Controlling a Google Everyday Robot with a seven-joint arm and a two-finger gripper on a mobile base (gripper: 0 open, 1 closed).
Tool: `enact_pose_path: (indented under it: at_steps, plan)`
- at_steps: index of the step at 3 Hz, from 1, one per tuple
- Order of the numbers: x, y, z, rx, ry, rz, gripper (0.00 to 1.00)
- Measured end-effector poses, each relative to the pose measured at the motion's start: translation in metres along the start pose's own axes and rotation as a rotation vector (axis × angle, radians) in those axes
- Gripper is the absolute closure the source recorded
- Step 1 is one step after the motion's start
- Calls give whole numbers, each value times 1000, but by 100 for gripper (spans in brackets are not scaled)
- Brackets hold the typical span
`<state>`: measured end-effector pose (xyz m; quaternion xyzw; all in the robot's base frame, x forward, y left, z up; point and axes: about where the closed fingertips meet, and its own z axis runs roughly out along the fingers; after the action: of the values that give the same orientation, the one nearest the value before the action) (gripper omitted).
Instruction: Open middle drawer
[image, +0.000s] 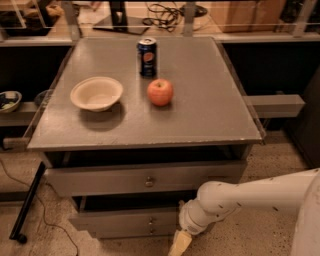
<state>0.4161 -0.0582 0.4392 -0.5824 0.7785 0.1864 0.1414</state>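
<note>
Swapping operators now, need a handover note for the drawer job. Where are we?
Arm: gripper sits low in front of the cabinet, below and right of the middle drawer's knob, not on it.
Job's things: middle drawer sits under the top drawer and does not look pulled out.
Done: nothing on the drawer yet.
Left: bring the gripper up to the knob, grip, pull out.
On top, not part of the job: bowl, can, apple.
</note>
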Motion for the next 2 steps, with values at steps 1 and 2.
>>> enact_pose_path:
  at_steps: [1, 2]
  plan:
    - [12, 21, -14, -27, -27, -1, 0]
    - [32, 76, -45, -103, -84, -29, 0]
